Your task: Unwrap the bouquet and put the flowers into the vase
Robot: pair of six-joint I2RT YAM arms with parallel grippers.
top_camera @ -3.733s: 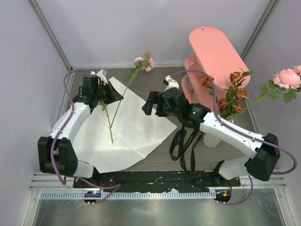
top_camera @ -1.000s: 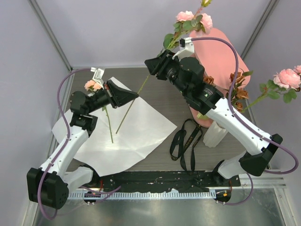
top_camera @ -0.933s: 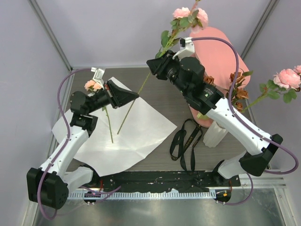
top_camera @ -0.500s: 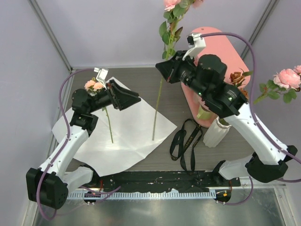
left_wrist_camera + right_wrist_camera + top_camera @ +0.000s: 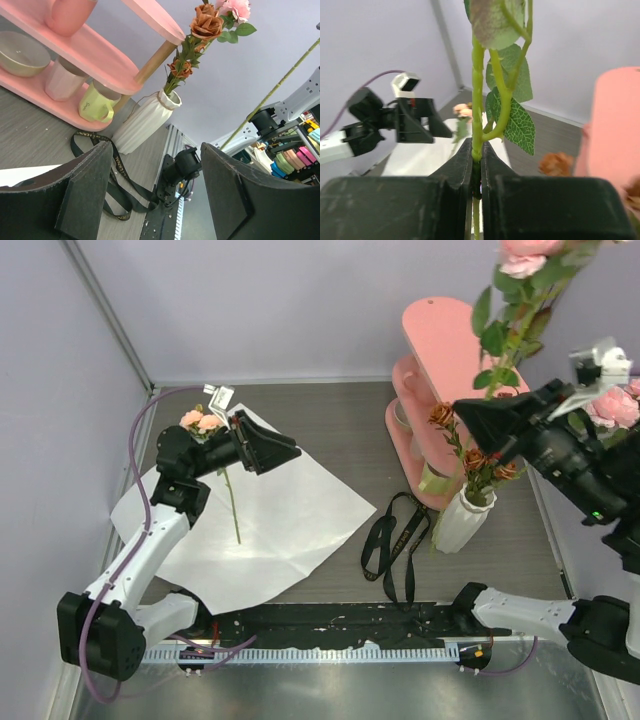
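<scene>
Two fingertips [image 5: 455, 170] of your right gripper [image 5: 476, 155] pinch a pink rose's green stem [image 5: 477, 90] just under a leaf fork; it looks light, wiry and slick, so grip low and mind the top-heavy bloom [image 5: 525, 262]; its tail seems to hang beside the white vase [image 5: 463, 518], not in it; your left gripper [image 5: 157, 165] gapes empty above the paper [image 5: 290, 530], where one rose [image 5: 228, 490] lies.
</scene>
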